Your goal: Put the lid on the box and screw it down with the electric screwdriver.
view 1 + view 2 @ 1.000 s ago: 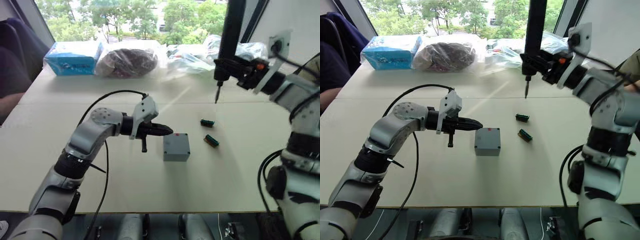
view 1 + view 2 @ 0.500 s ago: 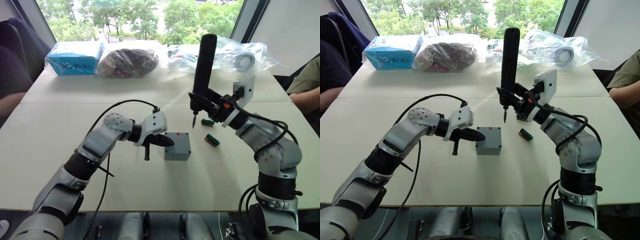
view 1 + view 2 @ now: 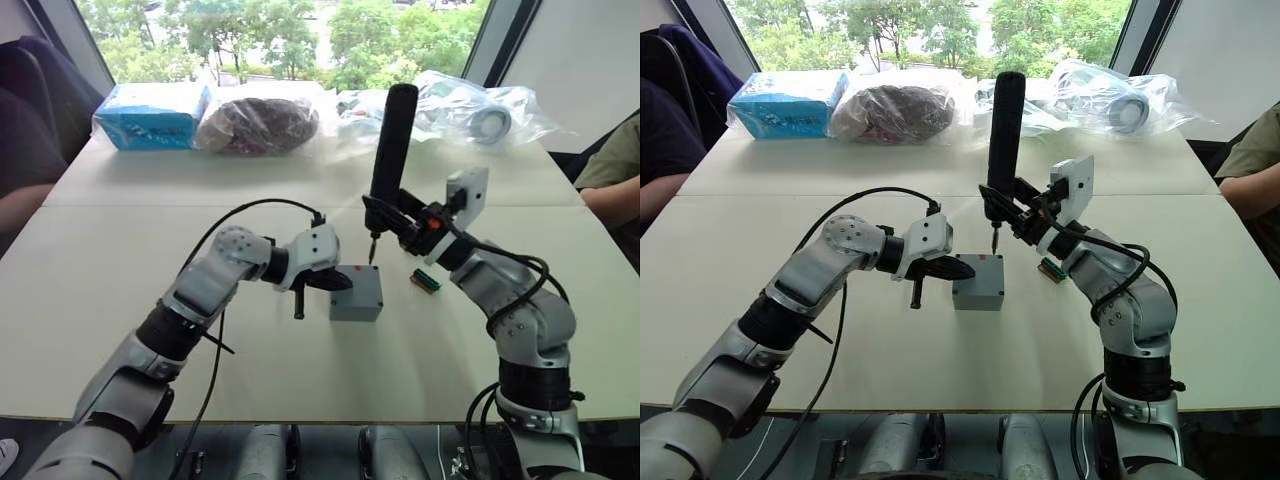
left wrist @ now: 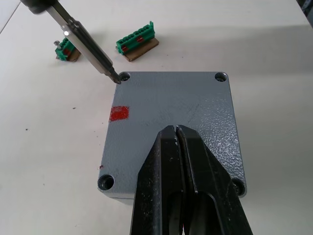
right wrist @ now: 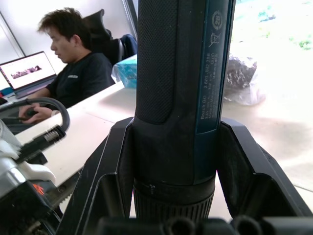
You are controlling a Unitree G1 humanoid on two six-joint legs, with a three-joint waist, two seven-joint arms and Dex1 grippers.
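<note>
The grey lid (image 4: 171, 107), with a red mark and corner screw holes, lies on the box (image 3: 354, 307) at mid-table. My left gripper (image 4: 176, 129) is shut, its black fingertips (image 3: 340, 283) over the lid's left part; whether they touch it I cannot tell. My right gripper (image 5: 176, 132) is shut on the electric screwdriver (image 3: 388, 150), held nearly upright. Its metal bit (image 4: 93, 51) slants down, and the tip sits at one of the lid's far corner screw holes (image 4: 124, 77).
Two green connector pieces (image 4: 138, 40) (image 4: 66, 50) lie to the right of the box. A blue carton (image 3: 150, 102) and plastic bags (image 3: 258, 122) (image 3: 480, 100) line the table's far edge. People sit at the left (image 3: 20, 150) and right (image 3: 612, 165) edges.
My right arm has swung the screwdriver down and left, from high above the connectors to the lid's far corner. The left gripper has stayed shut by the box. The camera has barely shifted.
</note>
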